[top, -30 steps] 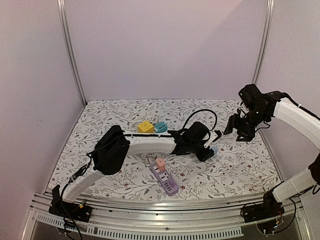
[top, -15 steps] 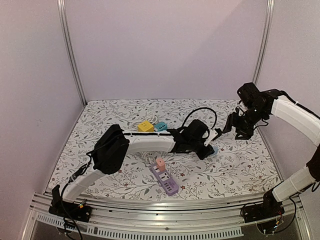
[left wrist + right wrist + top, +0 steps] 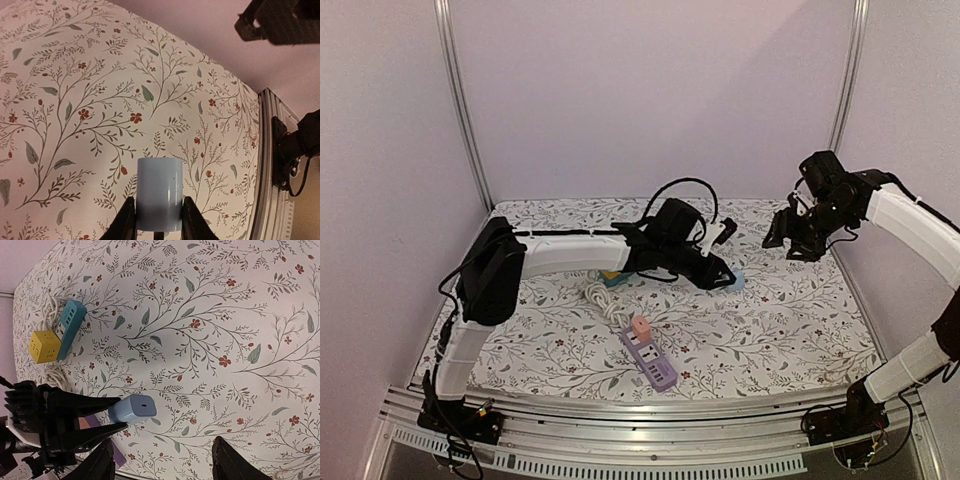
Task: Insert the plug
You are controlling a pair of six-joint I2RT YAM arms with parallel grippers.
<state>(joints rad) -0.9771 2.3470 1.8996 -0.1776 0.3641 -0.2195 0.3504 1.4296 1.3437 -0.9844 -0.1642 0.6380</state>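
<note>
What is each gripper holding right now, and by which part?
Left gripper pinches the light blue plug at its prong end; right gripper is open, empty.

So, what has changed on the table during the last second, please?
The left gripper closed on the light blue plug, and its arm swung back toward the far left, carrying the plug a little that way. The right gripper shifted slightly, upward in the top view, and stays open and empty. The purple power strip with its pink plug did not move.
</note>
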